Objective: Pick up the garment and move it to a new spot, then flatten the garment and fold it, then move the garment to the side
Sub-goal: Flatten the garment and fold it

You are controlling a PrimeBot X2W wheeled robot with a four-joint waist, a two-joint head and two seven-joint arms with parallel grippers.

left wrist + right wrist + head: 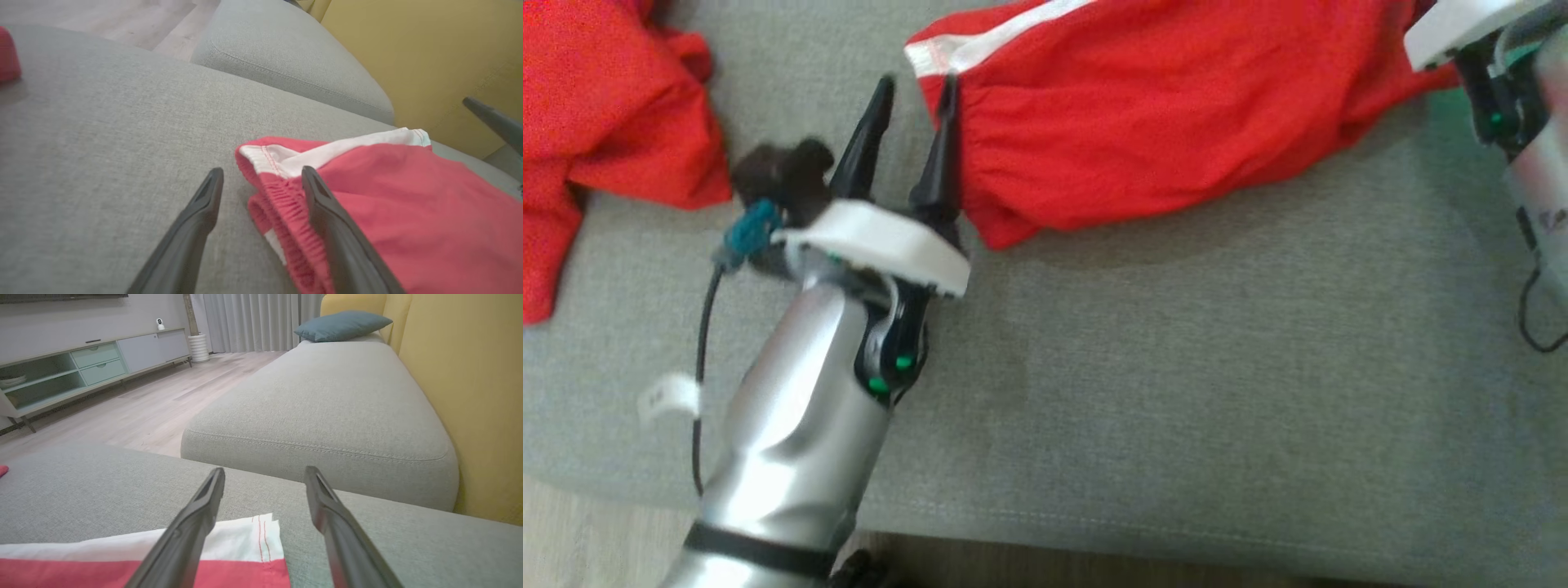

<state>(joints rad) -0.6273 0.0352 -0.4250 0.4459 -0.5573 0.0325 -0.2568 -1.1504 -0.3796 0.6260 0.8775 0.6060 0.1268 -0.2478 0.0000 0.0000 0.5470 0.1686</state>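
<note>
The garment (1143,122) is a pair of red shorts with a white side stripe, lying spread across the grey sofa cushion (1176,367). My left gripper (917,82) is open at the elastic waistband end, its right finger touching the red cloth and its left finger over bare cushion. In the left wrist view the left gripper (262,171) straddles the edge of the garment (408,212), holding nothing. In the right wrist view my right gripper (265,470) is open just above the white-striped hem corner of the garment (245,539). The right wrist (1503,90) sits at the garment's far right end.
A second red cloth (605,106) lies bunched at the cushion's left. A neighbouring grey cushion (327,404) with a teal pillow (341,324) lies beyond, against a yellow sofa back (470,396). The wood floor (135,404) and a low cabinet (81,367) are behind.
</note>
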